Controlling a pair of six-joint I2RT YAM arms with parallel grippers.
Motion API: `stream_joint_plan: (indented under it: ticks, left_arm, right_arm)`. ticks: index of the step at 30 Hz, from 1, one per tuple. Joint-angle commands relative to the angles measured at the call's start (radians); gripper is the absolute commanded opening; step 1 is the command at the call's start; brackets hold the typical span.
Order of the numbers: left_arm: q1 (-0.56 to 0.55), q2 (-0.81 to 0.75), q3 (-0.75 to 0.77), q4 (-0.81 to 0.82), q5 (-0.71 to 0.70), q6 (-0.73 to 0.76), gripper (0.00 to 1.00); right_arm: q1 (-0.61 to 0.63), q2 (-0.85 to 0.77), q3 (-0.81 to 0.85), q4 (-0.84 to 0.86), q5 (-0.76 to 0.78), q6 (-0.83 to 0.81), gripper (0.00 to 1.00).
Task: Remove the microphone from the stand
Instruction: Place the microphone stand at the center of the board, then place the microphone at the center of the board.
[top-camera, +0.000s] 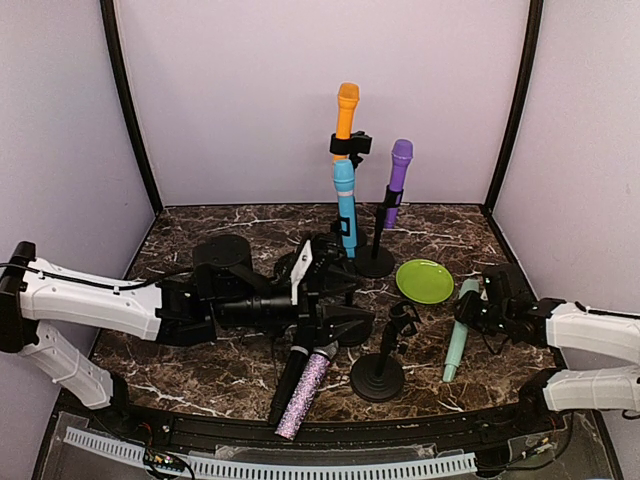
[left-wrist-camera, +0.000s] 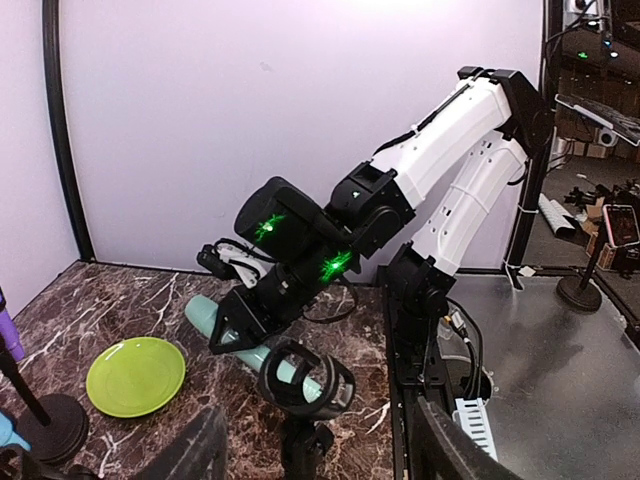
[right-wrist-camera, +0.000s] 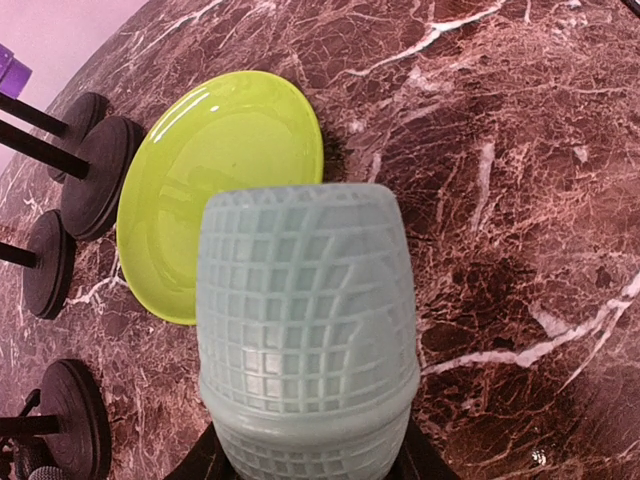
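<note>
Right pincer (top-camera: 472, 314) clamps the mint microphone (top-camera: 455, 350) just below the head over the right side of the desk (top-camera: 210, 372), out of any stand. Its long axis runs front to back, head pointing rearward beside the green plate (top-camera: 424, 281). Left pincer (left-wrist-camera: 322, 425) stands wide, facing a stand's ring clip (left-wrist-camera: 305, 378).

The left arm (top-camera: 90, 300) and right arm (top-camera: 595, 330) look alike: glossy white, rounded shells on the long links, joined by blocky black joints and black wrists. Two green lights (left-wrist-camera: 335, 265) glow on the right arm's black wrist housings, and thin black cables (left-wrist-camera: 470, 350) loop near its base.
</note>
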Motion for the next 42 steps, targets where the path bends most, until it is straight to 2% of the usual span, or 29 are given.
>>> stream_joint_plan:
  ticks: [1, 6, 11, 20, 25, 29, 36, 42]
  left_arm:
    - [0.004, -0.053, 0.133, -0.336, -0.07, 0.059, 0.67]
    - [0.076, -0.045, 0.26, -0.501, -0.023, 0.063, 0.7]
    - [0.194, -0.022, 0.326, -0.511, 0.035, -0.028, 0.7]
    - [0.239, 0.033, 0.38, -0.466, -0.004, -0.084, 0.7]
    - [0.245, 0.052, 0.408, -0.477, -0.033, -0.066, 0.7]
    - [0.251, 0.056, 0.418, -0.47, -0.077, -0.044, 0.7]
    - [0.29, 0.077, 0.457, -0.473, -0.125, -0.057, 0.71]
    - [0.364, 0.156, 0.539, -0.498, -0.126, -0.156, 0.71]
  right_arm:
    - [-0.007, 0.016, -0.017, 0.087, 0.012, 0.027, 0.15]
    - [-0.007, 0.046, -0.021, 0.106, 0.016, 0.034, 0.19]
    - [-0.007, 0.071, -0.015, 0.11, 0.009, 0.04, 0.26]
    - [-0.007, 0.096, -0.015, 0.157, 0.004, 0.044, 0.42]
    - [-0.007, 0.107, -0.022, 0.164, 0.01, 0.045, 0.48]
    - [-0.007, 0.108, -0.028, 0.174, 0.012, 0.046, 0.6]
    - [-0.007, 0.099, -0.027, 0.173, 0.021, 0.034, 0.65]
    - [-0.007, 0.05, -0.021, 0.169, 0.027, 0.03, 0.67]
